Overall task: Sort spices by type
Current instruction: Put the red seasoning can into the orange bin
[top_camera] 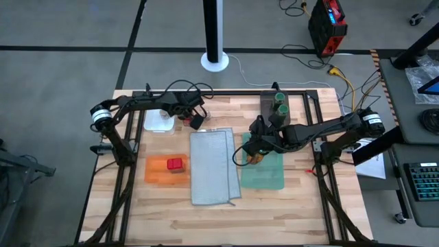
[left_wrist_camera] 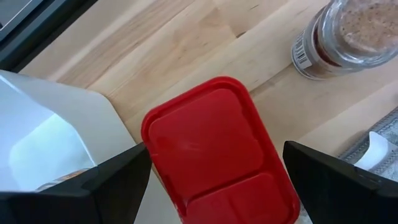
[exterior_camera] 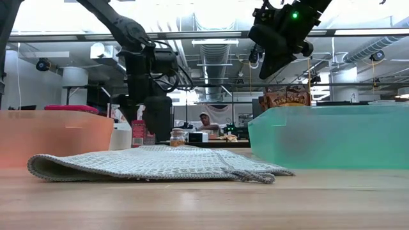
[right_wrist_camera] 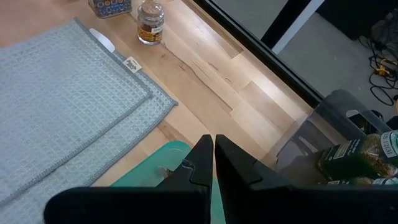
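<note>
Landmark: grey cloth (top_camera: 214,167), flat at mid-table.

- Left gripper (top_camera: 189,114): just beyond the cloth's far-left corner, beside the white bin (top_camera: 158,121). Fingers (left_wrist_camera: 106,186) spread wide, nothing pinched. Straddling a red boxy container (left_wrist_camera: 214,149), seen lid-up straight ahead between the two fingers; lid's long axis running roughly along the gap, long sides facing the fingers. Judged ready for a straight descent and squeeze across the narrow width.
- Clear shaker (left_wrist_camera: 348,34): near the cloth's far edge, just beside that red container, apart from it.
- Second red boxy container (top_camera: 175,164): in the orange bin (top_camera: 156,171), left of the grey cloth. Likely destination for its twin.
- Right gripper (top_camera: 255,142): above the green bin (top_camera: 267,175), right of the grey cloth. Fingers pressed together, empty. Farther from the red container than the left.
- Orange-brown packet (top_camera: 254,158): in the green bin, partly under the right gripper.
- Green-topped jars (top_camera: 281,103): in the dark grey bin (top_camera: 268,103), beyond the grey cloth's far-right corner.
</note>
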`<state>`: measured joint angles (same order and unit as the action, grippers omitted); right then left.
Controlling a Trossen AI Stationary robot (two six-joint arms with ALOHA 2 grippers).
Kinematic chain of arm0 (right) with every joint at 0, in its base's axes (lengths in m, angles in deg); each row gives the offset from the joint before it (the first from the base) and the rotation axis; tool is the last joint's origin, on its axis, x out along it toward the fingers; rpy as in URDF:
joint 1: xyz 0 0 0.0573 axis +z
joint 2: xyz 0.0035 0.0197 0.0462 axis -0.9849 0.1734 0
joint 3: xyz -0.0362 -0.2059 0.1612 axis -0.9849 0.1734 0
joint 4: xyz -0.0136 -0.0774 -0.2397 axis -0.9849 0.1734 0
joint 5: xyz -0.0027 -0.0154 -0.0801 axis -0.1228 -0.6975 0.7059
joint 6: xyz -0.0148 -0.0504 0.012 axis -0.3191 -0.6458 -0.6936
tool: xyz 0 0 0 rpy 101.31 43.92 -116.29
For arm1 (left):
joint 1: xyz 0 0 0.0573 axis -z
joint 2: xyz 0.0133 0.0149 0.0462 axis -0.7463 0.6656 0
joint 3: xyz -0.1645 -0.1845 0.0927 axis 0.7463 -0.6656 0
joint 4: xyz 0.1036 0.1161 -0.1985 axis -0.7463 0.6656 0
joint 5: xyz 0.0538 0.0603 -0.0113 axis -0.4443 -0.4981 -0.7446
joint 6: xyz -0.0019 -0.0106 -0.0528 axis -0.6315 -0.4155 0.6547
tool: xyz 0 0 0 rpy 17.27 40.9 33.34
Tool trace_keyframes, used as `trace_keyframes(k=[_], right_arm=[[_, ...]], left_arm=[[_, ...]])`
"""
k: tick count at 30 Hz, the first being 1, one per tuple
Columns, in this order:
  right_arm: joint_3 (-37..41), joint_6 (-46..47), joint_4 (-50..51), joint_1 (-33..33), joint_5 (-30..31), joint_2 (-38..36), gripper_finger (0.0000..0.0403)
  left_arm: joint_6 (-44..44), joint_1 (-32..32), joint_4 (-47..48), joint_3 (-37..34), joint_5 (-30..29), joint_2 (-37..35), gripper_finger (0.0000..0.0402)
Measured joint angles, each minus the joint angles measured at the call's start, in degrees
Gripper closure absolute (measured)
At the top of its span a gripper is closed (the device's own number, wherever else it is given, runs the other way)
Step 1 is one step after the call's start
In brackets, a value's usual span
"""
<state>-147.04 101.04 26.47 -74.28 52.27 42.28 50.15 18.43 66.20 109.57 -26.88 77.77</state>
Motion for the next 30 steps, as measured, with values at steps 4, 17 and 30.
trace_keyframes(k=[4, 17, 30], right_arm=[[0.0, 0.0, -0.1, 0.0, 0.0, 0.0, 0.0394], [0.0, -0.8, -1.2, 0.0, 0.0, 0.0, 0.0394], [0.0, -0.9, -1.2, 0.0, 0.0, 0.0, 0.0394]], left_arm=[[0.2, 0.0, -0.1, 0.0, -0.3, 0.0, 0.0069], [-0.2, 0.0, -1.5, 0.0, -0.4, 0.0, 0.0207], [-5.3, 1.7, 8.9, 6.8, -0.4, -1.6, 0.0207]])
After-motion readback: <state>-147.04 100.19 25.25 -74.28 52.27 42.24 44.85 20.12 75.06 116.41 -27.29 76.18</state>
